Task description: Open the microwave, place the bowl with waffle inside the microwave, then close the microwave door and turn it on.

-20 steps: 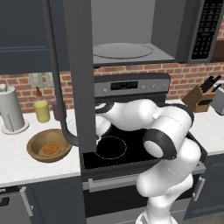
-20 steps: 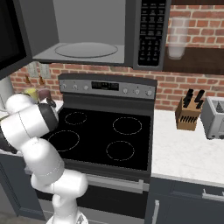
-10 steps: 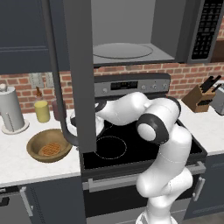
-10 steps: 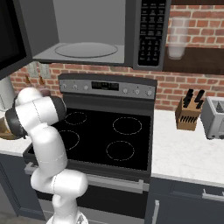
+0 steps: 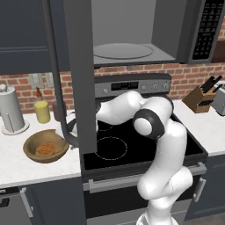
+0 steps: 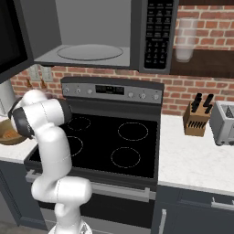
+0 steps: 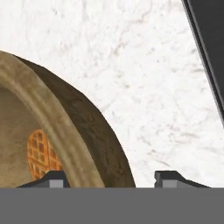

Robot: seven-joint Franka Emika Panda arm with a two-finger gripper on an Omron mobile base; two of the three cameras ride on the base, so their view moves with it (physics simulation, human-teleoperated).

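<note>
1. Wooden and brown, the bowl (image 7: 83, 127) fills the lower left of the hand view, its thick rim curving up between the 2 dark fingertips (image 7: 52, 178); 1 tip sits inside the rim and the other outside it.
2. The gripper (image 7: 109, 180) stands wide, straddling the bowl's rim, with its jaws not yet closed on the wood.
3. The waffle (image 7: 41, 153), golden-orange with a grid pattern, lies in the bowl's bottom, partly hidden by the rim.
4. The bowl rests on a white marbled counter (image 5: 26, 165), left of the stove (image 5: 132, 145), with the waffle at its centre in the left base view.
5. The white arm (image 5: 149, 127) reaches from the right across the black cooktop toward the bowl, its hand hidden behind the microwave door (image 5: 79, 74) in that view.
6. Farther back on the counter stand a yellow jar (image 5: 42, 112) and a white paper towel roll (image 5: 12, 110), both against the brick wall.
7. The microwave (image 6: 105, 32) hangs above the stove with its door swung fully open to the left; its cavity shows a round glass turntable (image 6: 90, 51).
8. On the far right counter sit a knife block (image 6: 195, 119) and a toaster (image 6: 224, 122), near each other.
</note>
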